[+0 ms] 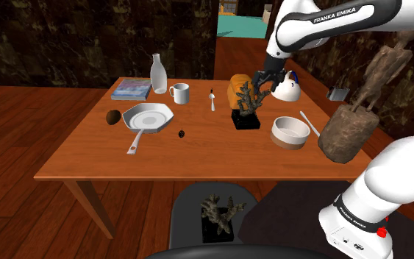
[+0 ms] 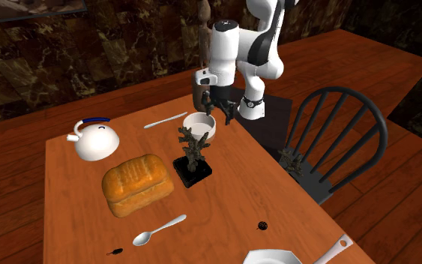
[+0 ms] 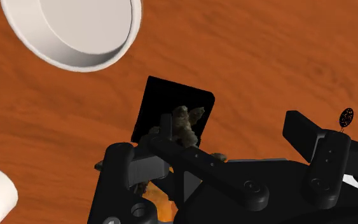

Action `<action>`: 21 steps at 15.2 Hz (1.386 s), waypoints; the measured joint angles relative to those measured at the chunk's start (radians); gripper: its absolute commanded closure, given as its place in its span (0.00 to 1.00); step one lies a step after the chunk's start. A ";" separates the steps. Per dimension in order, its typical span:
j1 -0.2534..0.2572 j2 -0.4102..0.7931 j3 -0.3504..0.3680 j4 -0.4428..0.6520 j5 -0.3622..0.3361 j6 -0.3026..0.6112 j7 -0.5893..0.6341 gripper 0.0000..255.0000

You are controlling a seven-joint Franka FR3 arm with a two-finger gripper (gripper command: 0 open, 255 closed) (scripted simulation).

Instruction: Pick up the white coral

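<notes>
The gripper [image 3: 231, 126], fingers apart, hides part of the brownish coral [image 3: 187, 123] and its black base [image 3: 165, 102].

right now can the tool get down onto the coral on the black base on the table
Probably yes. The tool hangs open above the coral, with nothing between them. The bowl and loaf stand clear to the sides. The coral sits nearer one finger, so a small sideways shift looks needed.
</notes>
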 measured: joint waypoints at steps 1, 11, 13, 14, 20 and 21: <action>-0.008 0.039 -0.004 0.017 -0.001 0.021 0.012 0.00; -0.039 0.227 -0.026 0.062 -0.005 0.159 0.077 0.00; -0.041 0.241 -0.028 0.053 -0.004 0.183 0.074 0.00; -0.041 0.245 -0.028 0.051 -0.004 0.189 0.074 0.00; -0.040 0.247 -0.027 0.048 -0.004 0.194 0.074 1.00; -0.040 0.247 -0.027 0.048 -0.004 0.194 0.075 1.00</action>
